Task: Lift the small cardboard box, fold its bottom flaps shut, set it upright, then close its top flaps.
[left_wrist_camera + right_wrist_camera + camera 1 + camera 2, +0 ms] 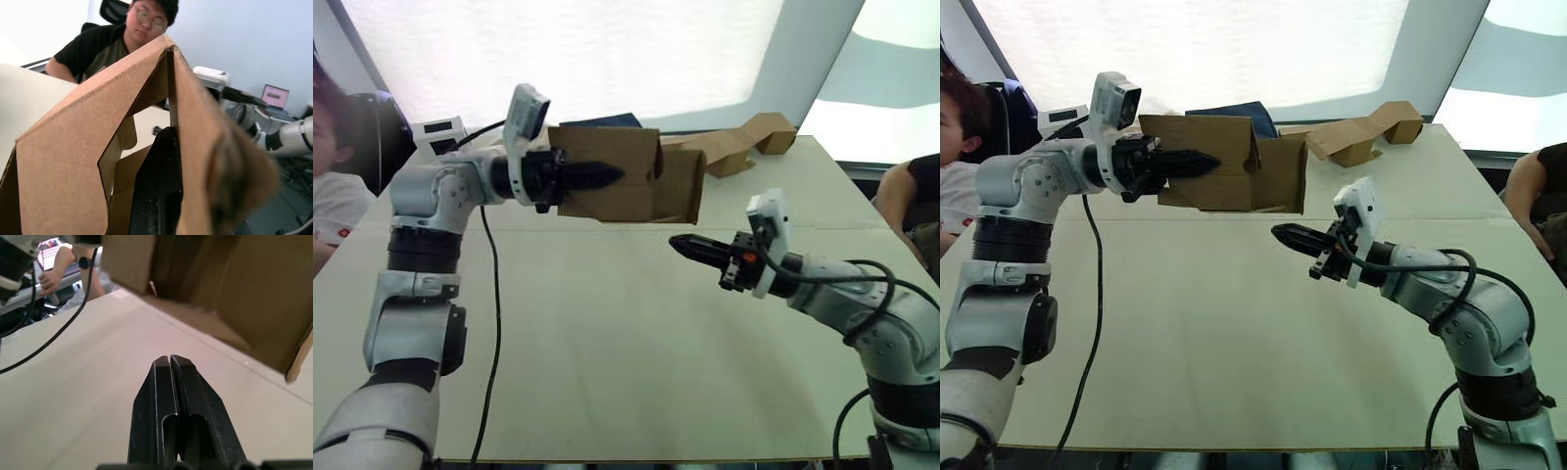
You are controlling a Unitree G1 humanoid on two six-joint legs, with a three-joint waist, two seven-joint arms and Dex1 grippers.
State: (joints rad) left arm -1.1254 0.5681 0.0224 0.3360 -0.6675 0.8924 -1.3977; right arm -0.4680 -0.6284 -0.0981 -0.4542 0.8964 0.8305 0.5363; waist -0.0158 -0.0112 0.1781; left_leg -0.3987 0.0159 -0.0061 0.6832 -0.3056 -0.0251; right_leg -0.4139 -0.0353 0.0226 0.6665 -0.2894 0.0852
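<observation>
both of my grippers show from the head views: my left gripper (592, 177) is raised above the table (607, 343), its fingers pressed against a side wall of the small cardboard box (622, 176) and pinching that wall, so the box hangs in the air clear of the tabletop, lying on its side. my right gripper (690, 248) hovers lower and on my right side, fingers pressed together on nothing, pointing toward the box from below its right end and apart from it. at the box's right end a flap (680, 186) hangs down and outward; i cannot tell whether it belongs to the bottom flaps or the top flaps. at the far edge of the table lies another flattened piece of cardboard (744, 142), well apart from the held box. a person (333, 176) sits at my left and another person's arm (911, 196) shows at my right. from my left wrist, one black finger (159, 196) lies inside the box against a brown wall, with a notched flap (117, 156) beside it and a person in a dark shirt (98, 54) behind. from my right wrist, my two fingers (161, 421) touch along their length, and the box's open underside (210, 293) hangs above and ahead of them over the table.
</observation>
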